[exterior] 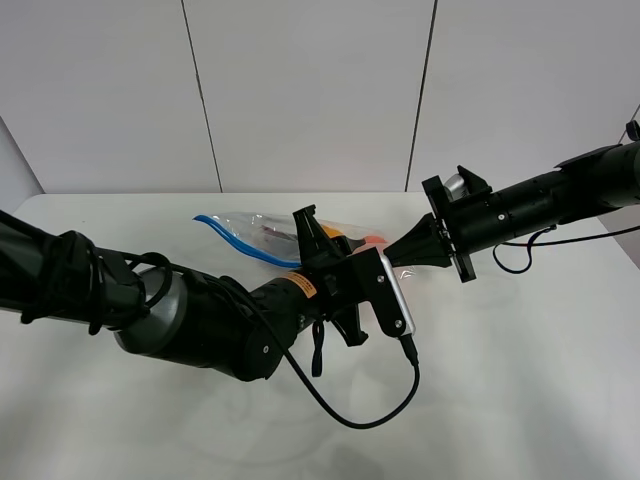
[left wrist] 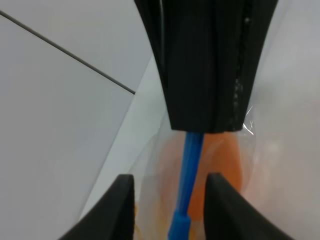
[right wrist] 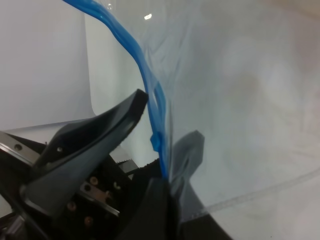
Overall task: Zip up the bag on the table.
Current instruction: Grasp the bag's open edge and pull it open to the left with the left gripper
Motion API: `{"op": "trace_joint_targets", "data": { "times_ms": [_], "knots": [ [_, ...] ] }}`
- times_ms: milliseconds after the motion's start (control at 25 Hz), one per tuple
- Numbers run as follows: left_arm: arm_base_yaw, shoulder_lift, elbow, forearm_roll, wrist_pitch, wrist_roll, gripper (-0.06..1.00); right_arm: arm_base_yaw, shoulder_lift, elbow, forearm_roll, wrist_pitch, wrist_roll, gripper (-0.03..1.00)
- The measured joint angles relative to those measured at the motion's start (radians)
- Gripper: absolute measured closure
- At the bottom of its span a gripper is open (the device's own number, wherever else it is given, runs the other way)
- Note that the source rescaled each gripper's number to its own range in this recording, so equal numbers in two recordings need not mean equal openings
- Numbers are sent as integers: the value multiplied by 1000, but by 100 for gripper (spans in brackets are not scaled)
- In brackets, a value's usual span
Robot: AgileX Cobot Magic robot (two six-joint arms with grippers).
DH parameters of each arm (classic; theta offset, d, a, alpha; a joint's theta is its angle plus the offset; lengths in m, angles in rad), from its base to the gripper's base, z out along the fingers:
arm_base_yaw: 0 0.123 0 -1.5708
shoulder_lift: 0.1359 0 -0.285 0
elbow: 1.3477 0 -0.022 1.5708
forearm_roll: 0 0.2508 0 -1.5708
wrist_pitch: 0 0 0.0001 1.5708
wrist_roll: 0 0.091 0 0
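Note:
The clear bag [exterior: 250,228] lies on the white table [exterior: 500,380], its blue zipper strip [exterior: 240,245] curving along the near edge. Something orange [exterior: 370,240] shows through the plastic. My right gripper [exterior: 392,258] reaches in from the right and is shut on the end of the strip [right wrist: 150,95]. In the left wrist view its closed black fingers [left wrist: 205,75] hang over the strip [left wrist: 189,170]. My left gripper [left wrist: 170,182] straddles that strip just beside the right one, fingers [left wrist: 125,205] apart with a gap on each side. The rest of the bag's contents are partly hidden by the arms.
A black cable [exterior: 370,410] loops from the left wrist onto the table in front. The table's far edge [exterior: 130,195] meets a grey panelled wall. The left arm [exterior: 190,320] lies low across the left half of the table.

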Motion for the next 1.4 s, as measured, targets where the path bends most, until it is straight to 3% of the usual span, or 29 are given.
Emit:
{"op": "trace_joint_targets", "data": {
  "times_ms": [280,520,880,1080,1400],
  "knots": [
    [0,0,0,0,-4,0,76,0,0,0,2,0,0,97],
    [0,0,0,-6,-4,0,94,0,0,0,8,0,0,97],
    [5,0,0,-24,-5,5,94,1,0,-2,23,0,0,97],
    [57,-1,0,-10,-5,16,94,3,-3,-30,34,-7,4,97],
    [177,-1,0,129,-32,18,94,3,-36,-50,33,-18,20,97]
  ]
}}
